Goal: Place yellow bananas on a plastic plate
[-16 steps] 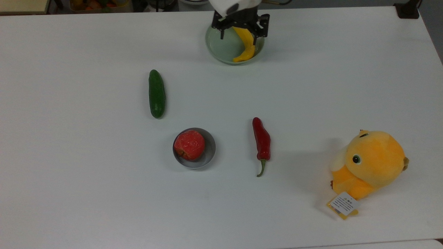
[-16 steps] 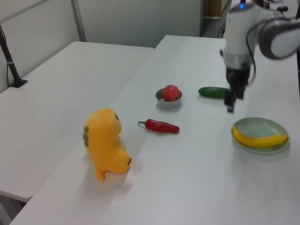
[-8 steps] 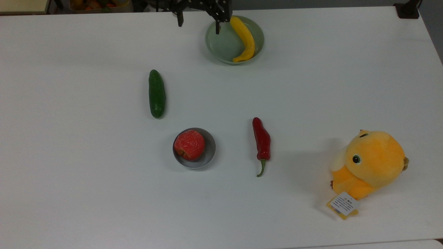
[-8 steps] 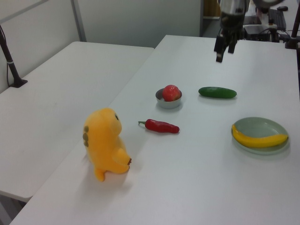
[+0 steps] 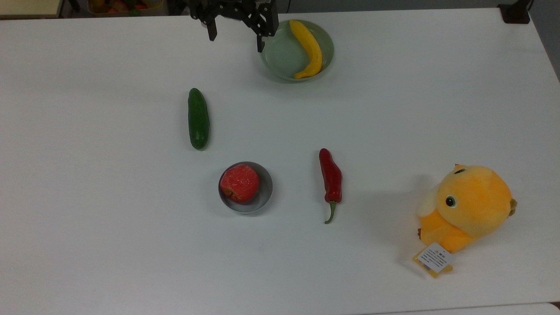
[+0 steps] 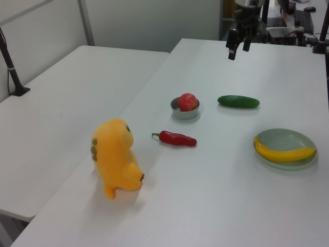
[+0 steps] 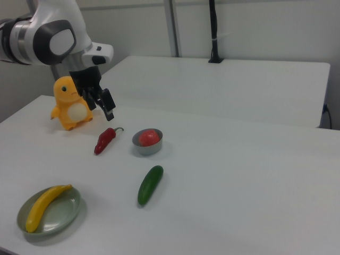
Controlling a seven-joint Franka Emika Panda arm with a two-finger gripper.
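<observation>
The yellow banana (image 5: 308, 48) lies curved along one side of the pale green plastic plate (image 5: 282, 57), near the far edge of the table in the top view. The same banana (image 6: 285, 153) and plate (image 6: 288, 138) appear at the left view's right, and again, banana (image 7: 45, 206) on plate (image 7: 66, 214), at the right view's lower left. My gripper (image 5: 236, 37) hangs open and empty, raised well above the table, just off the plate toward the top view's left. It also shows as my gripper (image 6: 238, 45) in the left view and my gripper (image 7: 101, 105) in the right view.
A dark green cucumber (image 5: 198, 118) lies mid-table. A grey metal bowl (image 5: 267, 189) holds a red apple (image 5: 239, 183). A red chili pepper (image 5: 331, 177) lies beside it. An orange plush toy (image 5: 470, 208) sits at the top view's right.
My gripper has risen off the plate and drifted toward the top view's left, staying open. The banana stays lying on the plate.
</observation>
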